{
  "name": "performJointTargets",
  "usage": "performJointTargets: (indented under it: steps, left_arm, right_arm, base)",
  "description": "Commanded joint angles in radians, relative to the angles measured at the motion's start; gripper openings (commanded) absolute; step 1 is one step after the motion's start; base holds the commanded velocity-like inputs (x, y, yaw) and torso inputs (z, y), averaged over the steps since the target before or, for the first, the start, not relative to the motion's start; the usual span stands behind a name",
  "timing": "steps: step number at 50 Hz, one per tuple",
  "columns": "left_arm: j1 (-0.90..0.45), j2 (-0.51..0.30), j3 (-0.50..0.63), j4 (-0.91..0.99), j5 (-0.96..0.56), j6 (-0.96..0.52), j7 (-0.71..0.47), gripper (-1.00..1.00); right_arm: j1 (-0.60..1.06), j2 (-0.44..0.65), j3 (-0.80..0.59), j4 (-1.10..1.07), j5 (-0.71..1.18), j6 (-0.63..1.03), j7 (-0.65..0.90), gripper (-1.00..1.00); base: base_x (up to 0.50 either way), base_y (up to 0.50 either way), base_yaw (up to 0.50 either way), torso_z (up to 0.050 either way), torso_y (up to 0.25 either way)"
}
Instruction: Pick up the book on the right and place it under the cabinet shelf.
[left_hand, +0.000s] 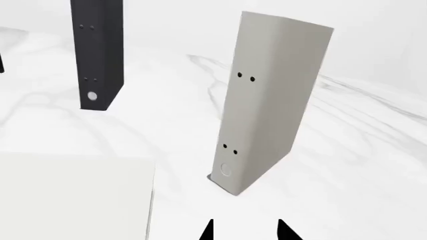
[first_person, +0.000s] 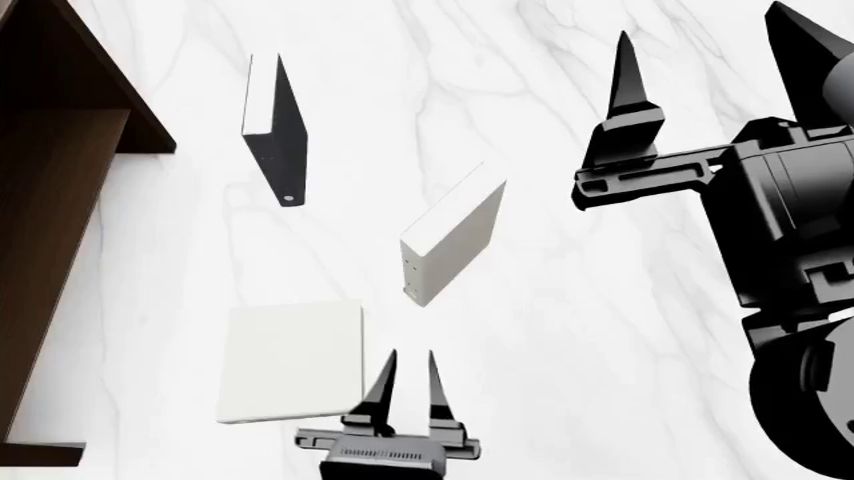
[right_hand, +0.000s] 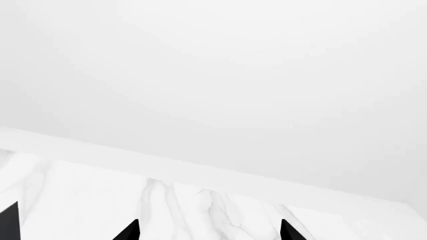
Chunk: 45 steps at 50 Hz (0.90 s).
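Looking through the left wrist view first: the book (left_hand: 267, 105) is standing upright on the marble bench (left_hand: 360, 150), spine facing the cam, prob. so the narrow spine can be pinched from the front. The left end effector (left_hand: 245, 230) is showing only two dark tips at the frame edge, apart w/ a gap between them, lined up just short of the spine, not touching. The black book (left_hand: 97, 52) is standing upright further back, well apart. The other pale book (left_hand: 73, 197) is lying flat near the cam, beside the approach line, so it isn't blocking.

Moving to the head view: the book (first_person: 454, 235) is sitting mid-bench, rightmost of the three. The left end effector (first_person: 410, 385) is pointing straight at its near end, fingers apart, close but w/ a gap left. The flat pale book (first_person: 294, 362) is lying just beside that arm; the black book (first_person: 278, 128) is further off. The cabinet shelf (first_person: 54, 200) is filling the left edge, well apart from the book, so I'd judge a long carry leftward is needed. The right end effector (first_person: 721, 70) is raised at right, fingers wide apart, holding nothing, prob. parked clear.

Checking the right wrist view: only bench (right_hand: 200, 205), a blank backdrop, the right end effector's (right_hand: 210, 232) spread tips and, at the lower left edge, part of a dark object, prob. the black book, are showing; not the book to be picked up.
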Motion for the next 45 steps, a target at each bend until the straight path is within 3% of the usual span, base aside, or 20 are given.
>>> performJointTargets:
  steps: [1, 15, 26, 45]
  left_arm:
    - [-0.029, -0.059, -0.155, -0.117, -0.385, -0.002, -0.021, 1.00]
    - [-0.036, -0.058, -0.167, -0.138, -0.418, 0.009, -0.012, 1.00]
    - [-0.045, -0.027, -0.195, -0.223, -0.519, 0.049, 0.066, 1.00]
    - [-0.039, -0.063, -0.214, -0.193, -0.542, 0.040, 0.036, 1.00]
  right_arm:
    - [0.004, 0.004, 0.003, -0.008, 0.007, 0.001, 0.000, 1.00]
    - [0.017, -0.001, 0.013, -0.010, 0.023, 0.014, -0.004, 1.00]
    - [0.049, -0.002, 0.025, -0.025, 0.046, 0.049, -0.001, 1.00]
    - [0.045, -0.014, 0.028, -0.026, 0.043, 0.058, 0.004, 1.00]
  base:
    - [0.00, 0.00, 0.00, 0.000, 0.000]
    - [0.01, 0.00, 0.00, -0.003, -0.005]
    - [0.01, 0.00, 0.00, -0.003, -0.005]
    - [0.01, 0.00, 0.00, -0.004, -0.006]
